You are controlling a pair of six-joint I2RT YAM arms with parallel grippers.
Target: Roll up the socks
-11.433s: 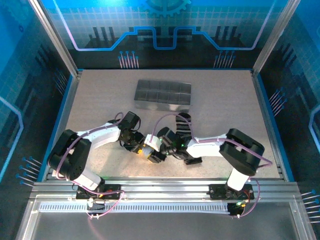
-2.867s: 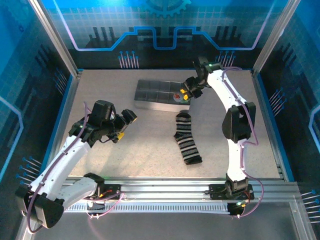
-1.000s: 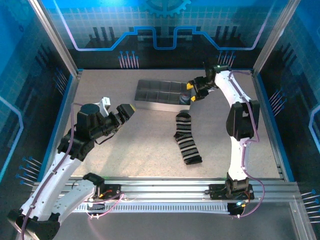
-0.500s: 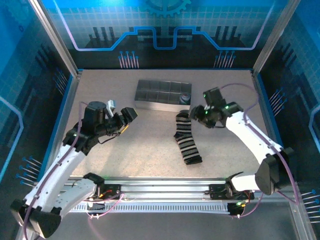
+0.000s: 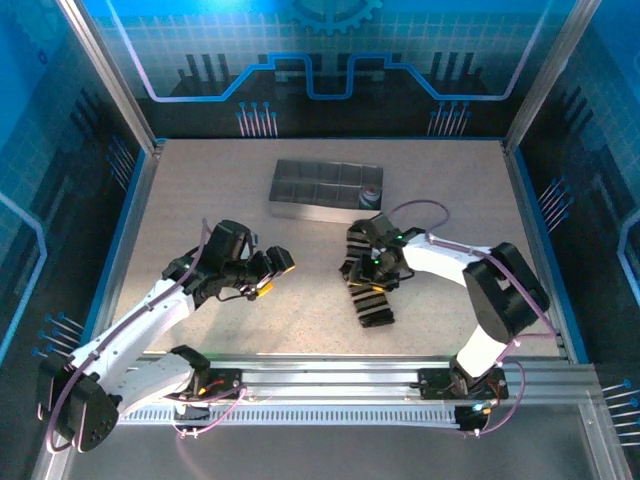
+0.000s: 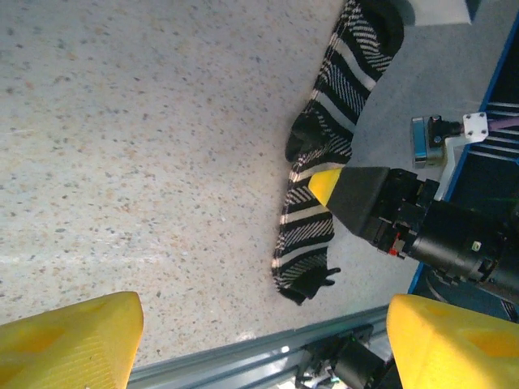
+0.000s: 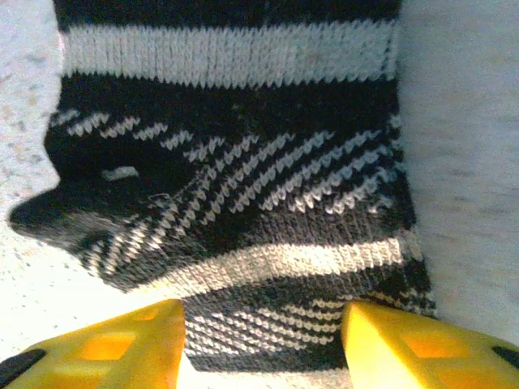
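since half a second ago your right arm has swung in and come down from beside the tray onto the striped sock [image 5: 368, 285], and your left arm has pushed forward across the table [image 5: 200, 180] toward that same sock.

your right gripper [image 7: 263, 352] now sits low over the sock, about midway along its length. in the right wrist view its two yellow fingertips [image 7: 105, 348] stand apart with the black-and-white knit running between them: the left tip is just at the sock's edge and the right tip overlaps the fabric on the other side. you cannot tell from these views whether the jaws are squeezing the sock or only straddling it. in the left wrist view one yellow tip of that gripper touches the sock near its middle.

your left gripper [image 5: 274, 276] hangs over bare table to the left of the striped sock, near it but not touching. its jaws are spread wide and nothing lies between them; the left wrist view has one yellow pad in each bottom corner with speckled tabletop in the gap.

the striped sock lies flat on the table, in front of the grey tray [image 5: 310, 212] and a little right of centre, lengthwise toward the near edge and slightly bent partway along.

the grey-blue sock [image 5: 371, 197] sits bundled in the tray's right-hand near compartment, well apart from both grippers.
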